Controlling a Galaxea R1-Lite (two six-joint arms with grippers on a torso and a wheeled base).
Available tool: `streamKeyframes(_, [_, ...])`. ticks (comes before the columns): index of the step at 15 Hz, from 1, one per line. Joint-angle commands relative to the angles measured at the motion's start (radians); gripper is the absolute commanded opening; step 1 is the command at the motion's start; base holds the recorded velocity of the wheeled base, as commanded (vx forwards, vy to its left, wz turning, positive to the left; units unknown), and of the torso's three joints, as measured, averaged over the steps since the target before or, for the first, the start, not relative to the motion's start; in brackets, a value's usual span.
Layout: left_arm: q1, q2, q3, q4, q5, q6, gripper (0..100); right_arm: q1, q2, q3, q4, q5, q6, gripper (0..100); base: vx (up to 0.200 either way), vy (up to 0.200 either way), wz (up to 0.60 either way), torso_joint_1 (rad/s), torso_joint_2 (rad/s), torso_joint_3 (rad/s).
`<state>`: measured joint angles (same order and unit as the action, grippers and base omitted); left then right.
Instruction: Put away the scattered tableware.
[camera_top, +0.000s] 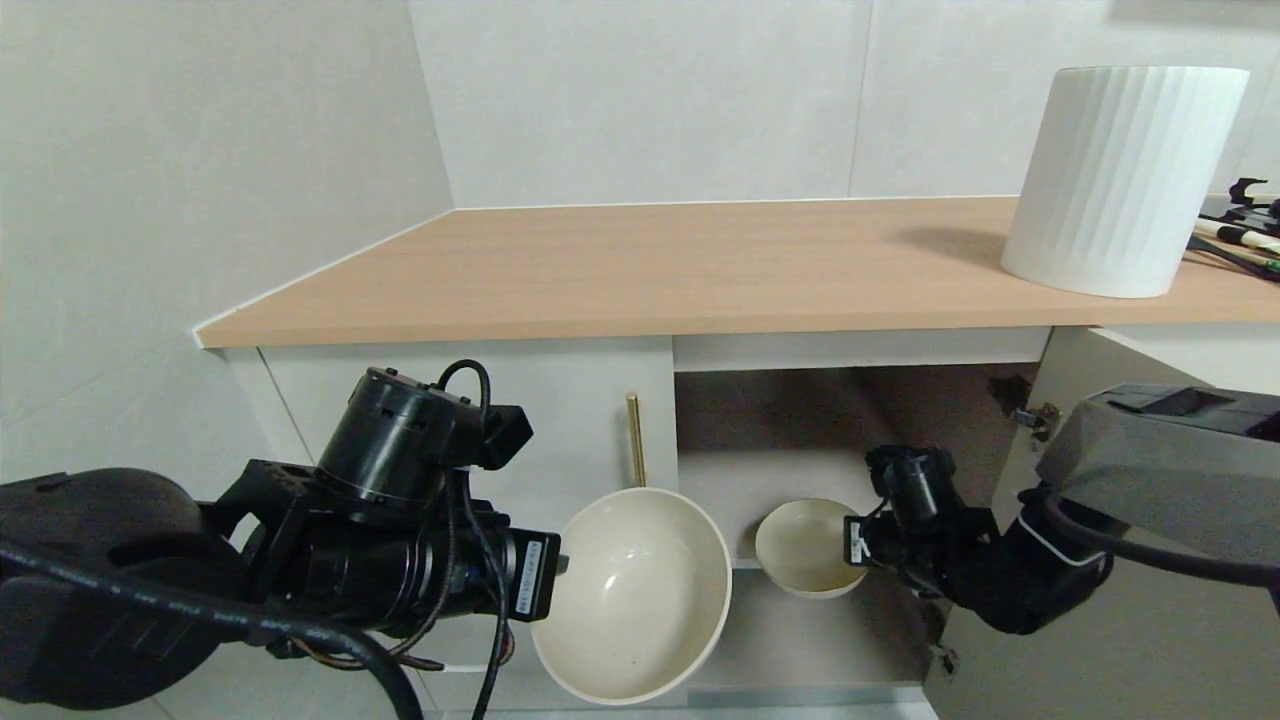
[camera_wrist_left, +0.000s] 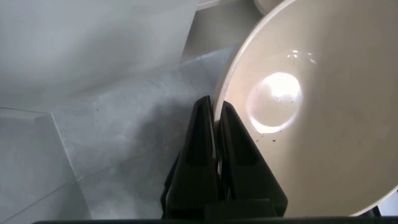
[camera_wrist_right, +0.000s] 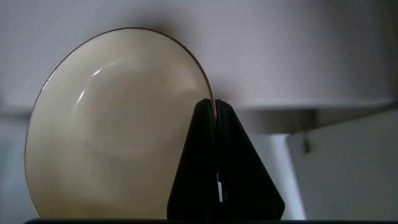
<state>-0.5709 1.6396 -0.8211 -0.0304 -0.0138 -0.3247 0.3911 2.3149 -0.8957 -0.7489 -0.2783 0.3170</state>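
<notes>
left gripper (camera_wrist_left: 216, 111): jaws pinch big bowl (camera_top: 640, 590) rim, tilted for carrying | right gripper (camera_wrist_right: 215, 111): jaws pinch small bowl (camera_top: 805, 548) rim at open cabinet (camera_top: 800, 410), likely to shelve it

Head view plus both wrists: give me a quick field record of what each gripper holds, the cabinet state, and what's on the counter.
left gripper: shut on the rim of the large bowl, held tilted in front of the closed door
right gripper: shut on the rim of the small bowl, at the open compartment
cabinet: right side open, left side closed, with a brass handle
counter: white ribbed container, utensils beside it
</notes>
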Motion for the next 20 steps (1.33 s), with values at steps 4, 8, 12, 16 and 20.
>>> streamKeyframes(4, [-0.004,0.0,0.0,0.0,0.0,-0.001,0,-0.046,0.129,-0.169,0.105,-0.041,-0.001,0,0.0,0.0,0.0,0.0,0.0,0.0])
streamKeyframes(8, [-0.006,-0.001,0.0,0.0,0.0,-0.001,0,-0.057,0.166,-0.269,0.174,-0.082,0.011,0,0.0,0.0,0.0,0.0,0.0,0.0])
streamKeyframes(12, [-0.006,0.002,0.0,0.0,0.0,-0.001,0,-0.063,0.202,-0.339,0.174,-0.122,0.011,0,0.0,0.0,0.0,0.0,0.0,0.0])
streamKeyframes(16, [-0.006,0.002,0.0,0.0,0.0,-0.001,0,-0.063,0.213,-0.37,0.174,-0.136,0.019,0,0.0,0.0,0.0,0.0,0.0,0.0])
streamKeyframes(20, [-0.006,0.002,0.0,0.0,0.002,-0.001,0,-0.063,0.218,-0.387,0.174,-0.136,0.028,0,0.0,0.0,0.0,0.0,0.0,0.0])
